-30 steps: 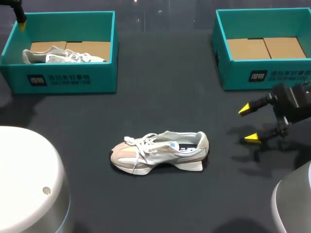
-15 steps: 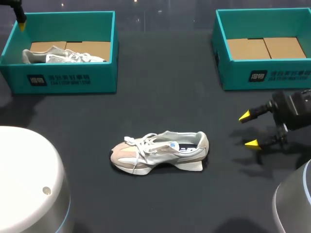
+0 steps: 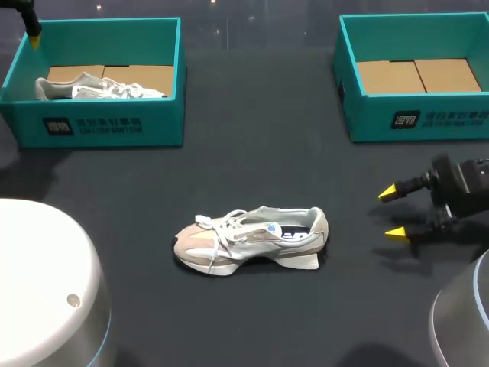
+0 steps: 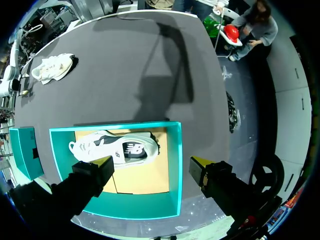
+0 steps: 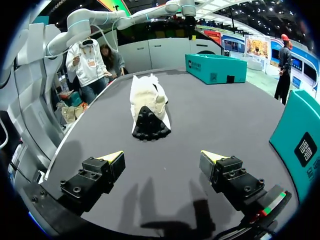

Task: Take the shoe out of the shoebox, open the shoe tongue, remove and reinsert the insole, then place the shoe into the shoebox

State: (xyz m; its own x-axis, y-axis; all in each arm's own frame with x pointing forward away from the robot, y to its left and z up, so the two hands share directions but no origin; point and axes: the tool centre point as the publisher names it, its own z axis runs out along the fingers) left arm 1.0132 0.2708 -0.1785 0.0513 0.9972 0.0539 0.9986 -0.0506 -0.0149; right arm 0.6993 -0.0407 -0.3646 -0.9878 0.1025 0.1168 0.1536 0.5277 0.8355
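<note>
The sneaker (image 3: 252,241) is cream and beige on a black table (image 3: 260,153), the ten-o'clock shoebox (image 3: 107,126) and two-o'clock shoebox (image 3: 428,118) teal with brown cardboard floors.

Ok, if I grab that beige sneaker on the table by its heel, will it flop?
The beige lace-up sneaker looks soft-sided, so its collar probably squashes. Its dark lugged sole likely stays stiff and resists sliding. Loose white laces may dangle.

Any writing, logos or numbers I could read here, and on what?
left shoebox, front: dark square mark and row of characters, too blurred to read.
right shoebox, front: the same, too blurred.
shoe on the table: blue tongue label, too small.
shoe in the left box: side logo, too small.
Nothing legible except "NB" inside the shoe in the left box.
</note>
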